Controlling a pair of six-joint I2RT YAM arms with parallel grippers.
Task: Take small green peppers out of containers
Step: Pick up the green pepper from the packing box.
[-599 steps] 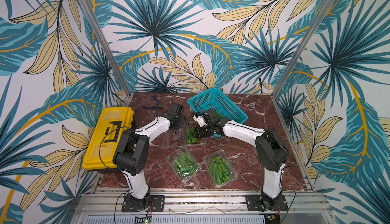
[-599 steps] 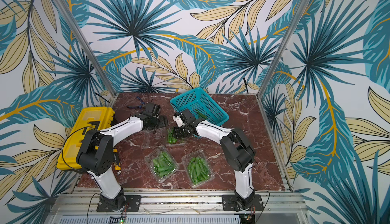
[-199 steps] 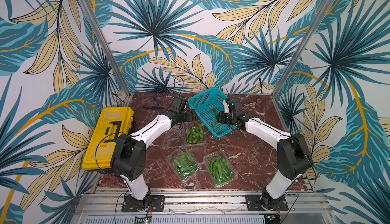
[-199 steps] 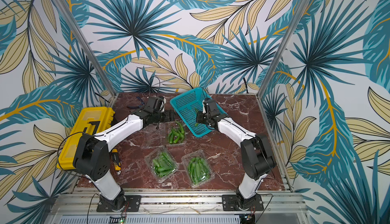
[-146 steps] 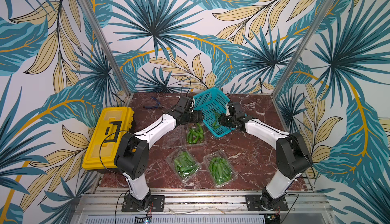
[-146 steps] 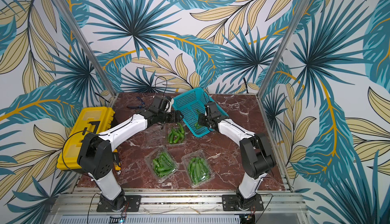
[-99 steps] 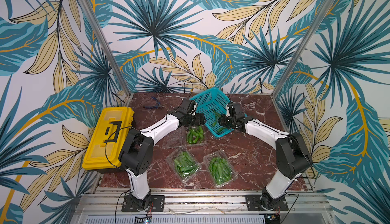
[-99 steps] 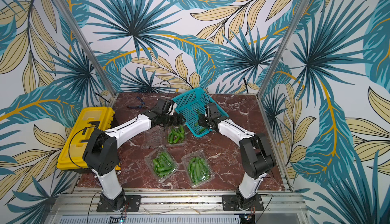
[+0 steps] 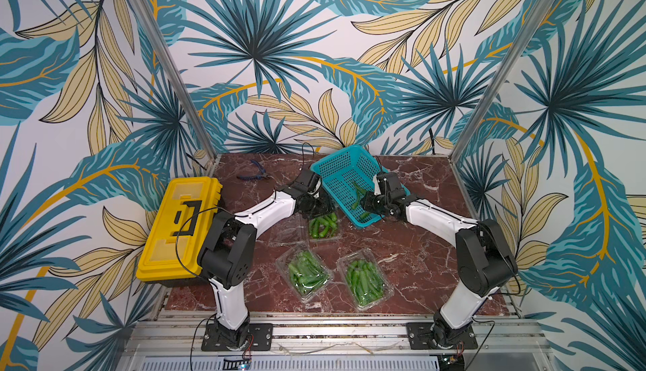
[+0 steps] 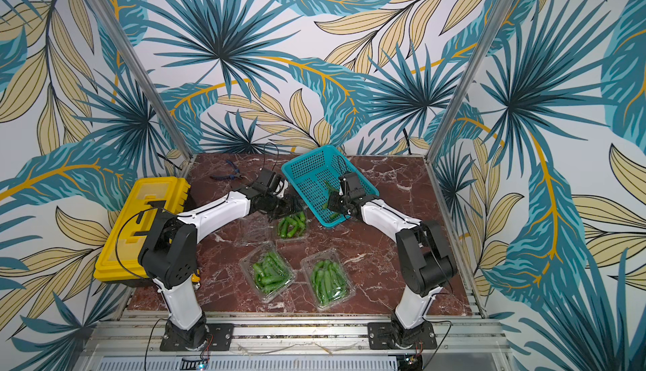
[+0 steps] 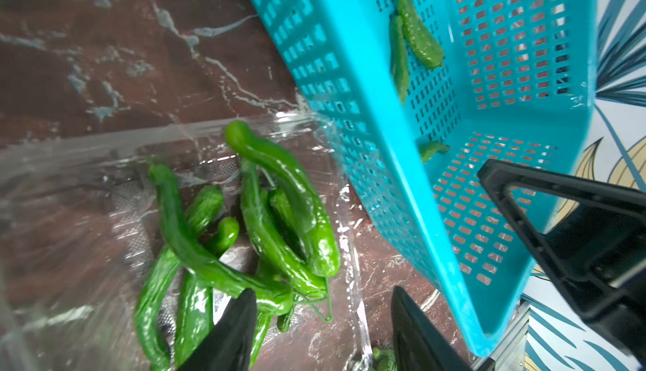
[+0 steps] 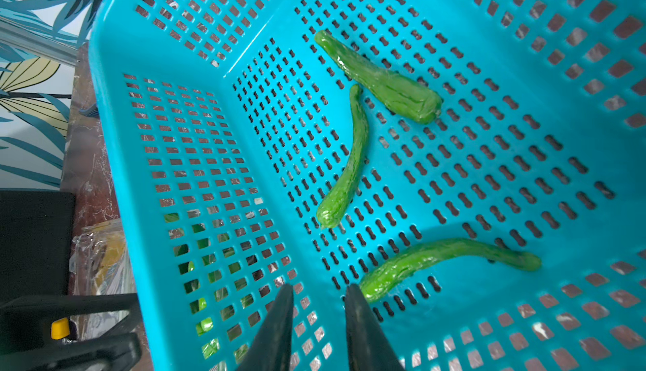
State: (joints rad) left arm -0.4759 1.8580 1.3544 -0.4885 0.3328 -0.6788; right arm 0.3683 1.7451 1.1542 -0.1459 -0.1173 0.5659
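Three clear containers lie on the table. The far one [image 9: 323, 227] is open, with several small green peppers [image 11: 265, 212] piled inside. My left gripper [image 11: 323, 299] hovers open just above them, one finger [image 11: 237, 320] against a pepper and stems in the gap. Two nearer containers [image 9: 304, 276] [image 9: 365, 283] are shut and full of peppers. My right gripper [image 12: 318, 292] is inside the teal basket [image 9: 335, 166], jaws a little apart with nothing between them. Three peppers lie on the basket floor, one [image 12: 437, 257] right beside a fingertip.
A yellow toolbox [image 9: 178, 226] stands at the table's left edge. Blue-handled pliers [image 9: 253, 173] lie at the back left. The basket's wall [image 11: 367, 163] rises close beside the open container. Metal frame posts stand at the back corners.
My left gripper has come down from beside the basket onto the open container, and its jaws have narrowed. My right gripper stays in the basket and has opened slightly.
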